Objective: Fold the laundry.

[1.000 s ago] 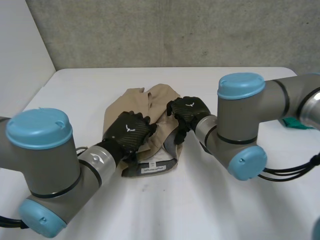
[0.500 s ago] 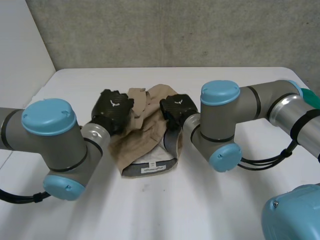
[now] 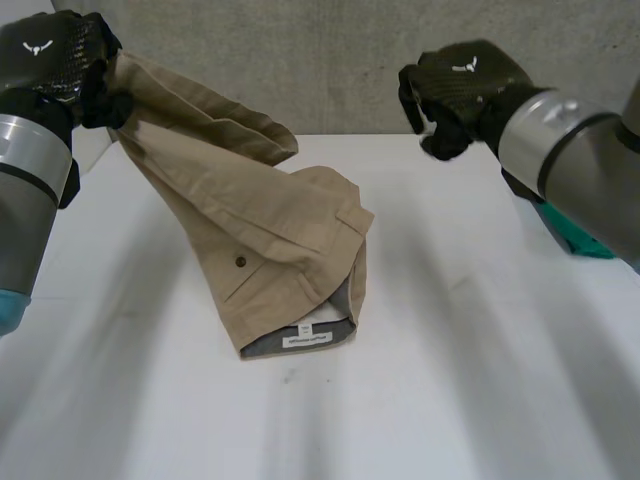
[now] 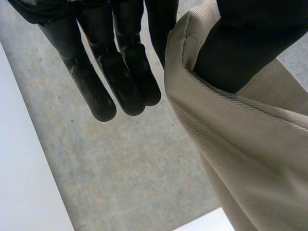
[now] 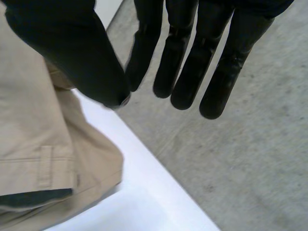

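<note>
Tan trousers hang in a slope from my left hand, which is raised high at the table's left. Their grey-lined waistband still rests on the white table. In the left wrist view the cloth is pinched between the thumb and the straight fingers. My right hand is lifted at the far right, apart from the trousers. In its wrist view the right hand has straight fingers with nothing between them and the thumb, and the tan cloth lies below beside it.
A teal object lies on the table at the right, partly behind my right arm. A grey concrete wall stands behind the table's far edge. Bare table stretches in front of and to the right of the trousers.
Both hands have risen from the heap on the table. The left hand has pulled one end of the trousers up and to the left; the right hand has come up empty.
</note>
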You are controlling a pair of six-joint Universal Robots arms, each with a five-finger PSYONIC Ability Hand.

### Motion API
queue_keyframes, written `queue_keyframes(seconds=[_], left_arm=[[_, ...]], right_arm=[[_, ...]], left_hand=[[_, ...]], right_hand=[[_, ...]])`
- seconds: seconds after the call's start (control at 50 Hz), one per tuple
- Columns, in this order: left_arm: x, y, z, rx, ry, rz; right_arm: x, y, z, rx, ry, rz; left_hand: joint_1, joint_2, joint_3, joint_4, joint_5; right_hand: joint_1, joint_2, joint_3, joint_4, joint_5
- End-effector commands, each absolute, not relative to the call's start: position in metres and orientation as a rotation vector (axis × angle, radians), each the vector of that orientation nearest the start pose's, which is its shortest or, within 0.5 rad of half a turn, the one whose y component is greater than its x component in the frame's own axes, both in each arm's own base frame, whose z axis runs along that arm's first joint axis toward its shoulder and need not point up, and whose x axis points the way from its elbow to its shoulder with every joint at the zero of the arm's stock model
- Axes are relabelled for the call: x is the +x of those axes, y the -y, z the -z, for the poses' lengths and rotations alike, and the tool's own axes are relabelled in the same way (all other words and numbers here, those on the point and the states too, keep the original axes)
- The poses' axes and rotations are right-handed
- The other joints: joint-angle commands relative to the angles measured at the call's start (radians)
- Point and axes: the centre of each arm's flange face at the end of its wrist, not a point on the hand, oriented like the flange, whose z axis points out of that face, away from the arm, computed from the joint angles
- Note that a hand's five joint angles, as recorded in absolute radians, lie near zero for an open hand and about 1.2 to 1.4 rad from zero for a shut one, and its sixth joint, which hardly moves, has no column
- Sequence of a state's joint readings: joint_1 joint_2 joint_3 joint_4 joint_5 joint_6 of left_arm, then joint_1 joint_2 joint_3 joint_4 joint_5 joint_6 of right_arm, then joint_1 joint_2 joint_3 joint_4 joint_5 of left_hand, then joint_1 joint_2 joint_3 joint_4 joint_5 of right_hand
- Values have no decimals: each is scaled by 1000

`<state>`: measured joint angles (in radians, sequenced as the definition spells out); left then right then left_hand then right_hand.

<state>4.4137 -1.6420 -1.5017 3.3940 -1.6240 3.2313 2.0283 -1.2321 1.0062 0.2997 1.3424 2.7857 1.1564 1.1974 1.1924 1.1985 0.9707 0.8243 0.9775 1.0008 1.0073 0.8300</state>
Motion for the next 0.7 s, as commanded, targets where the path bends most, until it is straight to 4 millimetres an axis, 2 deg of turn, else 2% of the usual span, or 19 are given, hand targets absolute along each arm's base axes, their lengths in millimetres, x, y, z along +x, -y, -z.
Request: queue_keyframes(seconds=[0.02, 0.08, 0.1, 0.12, 0.18, 0.26, 0.4, 0.56, 0.7], left_arm=[[-227, 286, -322, 360, -2057, 2555], [-234, 281, -324, 384, -2056, 2576], [-236, 279, -326, 387, -2052, 2587], [-239, 277, -328, 397, -2050, 2597], [-245, 273, -332, 412, -2041, 2627], [-245, 271, -340, 409, -2016, 2653], [-250, 266, -336, 432, -2039, 2650], [-254, 264, -329, 451, -2066, 2636], [-254, 265, -328, 453, -2067, 2634]], right_arm=[[298, 252, -283, -947, -2023, 1696], [301, 259, -253, -776, -2087, 1608], [307, 259, -236, -692, -2103, 1558], [310, 258, -230, -653, -2101, 1535], [327, 243, -212, -585, -2089, 1439], [341, 238, -186, -564, -2102, 1349], [368, 248, -165, -517, -2109, 1428], [380, 267, -145, -451, -2151, 1510], [392, 272, -132, -444, -2125, 1523]], left_hand=[[240, 199, 204, 198, 251], [240, 199, 204, 198, 251], [240, 199, 204, 198, 251], [240, 199, 204, 198, 251], [240, 199, 204, 198, 251], [240, 199, 204, 198, 251], [240, 199, 204, 198, 251], [240, 199, 204, 198, 251], [240, 199, 204, 198, 251]], right_hand=[[-413, -566, -589, -596, -593], [-496, -649, -672, -678, -676], [-496, -649, -672, -679, -676], [-496, -649, -672, -679, -676], [-496, -649, -672, -679, -676], [-501, -655, -678, -684, -682], [-502, -655, -678, -684, -682], [-484, -637, -660, -667, -664], [-408, -561, -584, -591, -588]])
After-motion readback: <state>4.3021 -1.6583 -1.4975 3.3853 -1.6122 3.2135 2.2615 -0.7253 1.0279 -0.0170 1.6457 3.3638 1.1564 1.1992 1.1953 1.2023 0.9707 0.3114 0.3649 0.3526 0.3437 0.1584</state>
